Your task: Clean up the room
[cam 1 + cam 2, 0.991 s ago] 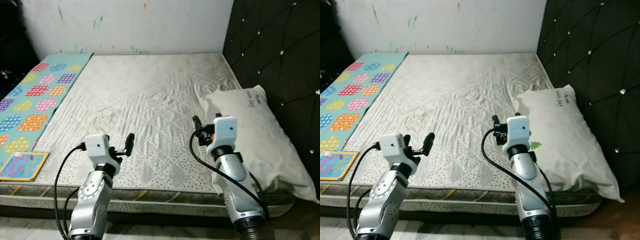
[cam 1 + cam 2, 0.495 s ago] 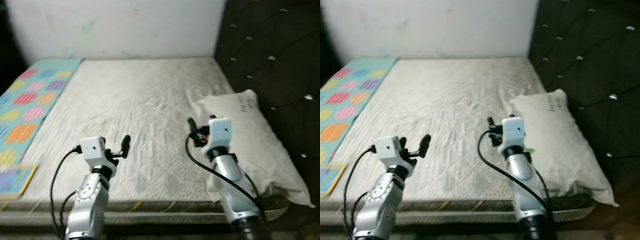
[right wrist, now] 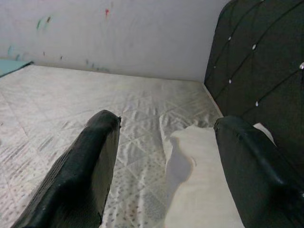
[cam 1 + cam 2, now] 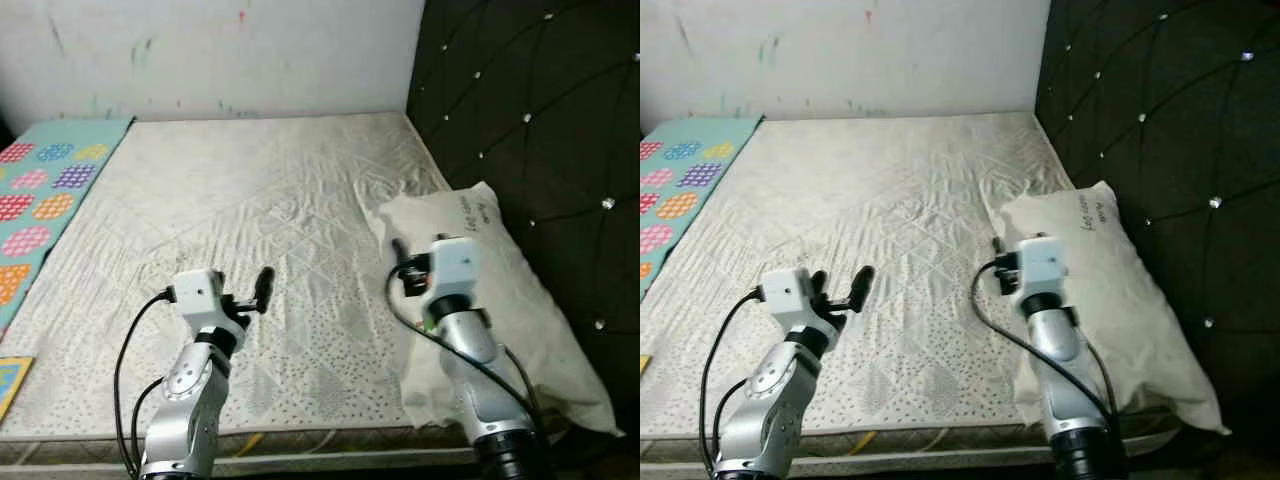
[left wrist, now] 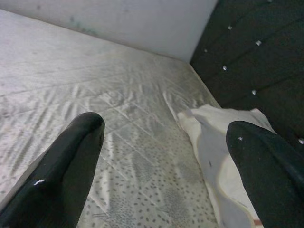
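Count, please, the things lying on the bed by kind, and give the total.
Pillow: 1, white, by the dark headboard.
Patterned mat: 1, teal with coloured shapes, along the mattress's left edge.
Flat colourful item: 1, at the near left corner, cut off by the picture's edge, so I cannot tell what it is.
Total: 3

A bare quilted mattress (image 4: 250, 200) was seen set against a white wall (image 4: 220, 50) marked with small paint smudges. A dark tufted headboard (image 4: 530, 110) studded with buttons was ranged along its right side, under dim, even light.
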You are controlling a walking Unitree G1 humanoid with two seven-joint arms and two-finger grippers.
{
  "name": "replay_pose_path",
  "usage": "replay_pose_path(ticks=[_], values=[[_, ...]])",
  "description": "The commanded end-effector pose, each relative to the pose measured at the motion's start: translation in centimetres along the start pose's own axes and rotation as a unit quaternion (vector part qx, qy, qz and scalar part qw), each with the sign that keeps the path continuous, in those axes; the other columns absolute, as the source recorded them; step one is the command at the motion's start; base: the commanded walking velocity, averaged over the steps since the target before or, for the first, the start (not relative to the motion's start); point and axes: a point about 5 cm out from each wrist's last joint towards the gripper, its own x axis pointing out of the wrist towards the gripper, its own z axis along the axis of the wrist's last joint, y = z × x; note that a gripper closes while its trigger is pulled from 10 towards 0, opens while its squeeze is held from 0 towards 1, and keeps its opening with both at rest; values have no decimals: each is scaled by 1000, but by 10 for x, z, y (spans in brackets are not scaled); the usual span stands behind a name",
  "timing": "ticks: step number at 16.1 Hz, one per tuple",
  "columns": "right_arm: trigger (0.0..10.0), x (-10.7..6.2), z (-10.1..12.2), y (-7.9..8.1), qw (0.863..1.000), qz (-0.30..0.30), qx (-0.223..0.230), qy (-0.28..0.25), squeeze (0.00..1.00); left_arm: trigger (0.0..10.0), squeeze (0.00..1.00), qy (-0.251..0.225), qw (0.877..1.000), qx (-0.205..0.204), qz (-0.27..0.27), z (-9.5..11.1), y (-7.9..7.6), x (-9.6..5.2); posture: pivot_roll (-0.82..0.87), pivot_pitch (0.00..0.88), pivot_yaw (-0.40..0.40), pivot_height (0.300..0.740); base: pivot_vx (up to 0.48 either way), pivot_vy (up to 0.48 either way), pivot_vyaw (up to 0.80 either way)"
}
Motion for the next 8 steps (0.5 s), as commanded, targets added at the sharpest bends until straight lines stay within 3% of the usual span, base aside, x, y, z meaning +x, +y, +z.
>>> replay_pose_path(ticks=[1, 3, 8], values=[[10000, 2, 3, 8, 1000, 10, 5, -6, 0, 10000, 0, 2, 1000, 1, 16, 1, 8, -3, -128, 0, 26, 740, 0, 0, 0], [10000, 2, 2, 7, 1000, 8, 4, -5, 0, 10000, 0, 3, 1000, 0, 17, 1, 9, -4, -129, 0, 29, 740, 0, 133, 0], [10000, 1, 2, 9, 1000, 13, 4, -6, 0, 10000, 0, 4, 1000, -3, 19, 1, 8, -3, -130, 0, 26, 740, 0, 373, 0]])
